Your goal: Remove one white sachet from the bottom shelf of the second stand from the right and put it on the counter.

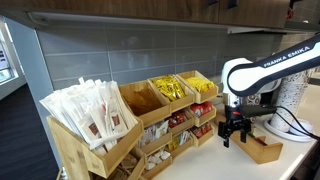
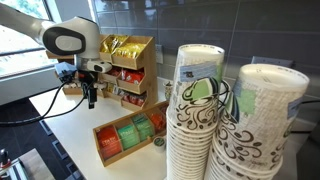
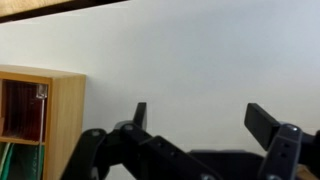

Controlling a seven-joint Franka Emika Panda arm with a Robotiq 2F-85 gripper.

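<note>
The narrow light-wood stand (image 1: 170,100) has yellow sachets in its top bin. Its bottom shelf (image 1: 184,146) holds small white sachets (image 1: 182,141), too small to tell apart. In an exterior view the stands (image 2: 128,70) show behind the arm. My gripper (image 1: 233,130) hangs to the right of the stands, fingers down, a little above the pale counter (image 1: 300,162). It also shows in an exterior view (image 2: 90,96). In the wrist view the gripper (image 3: 200,110) is open and empty over the bare counter (image 3: 180,50).
A bigger stand of long white packets (image 1: 90,120) is at the far left. A low wooden box (image 1: 262,148) lies right beside the gripper and shows in the wrist view (image 3: 45,110). A wooden tea box (image 2: 130,135) and stacks of paper cups (image 2: 200,110) stand nearer the camera.
</note>
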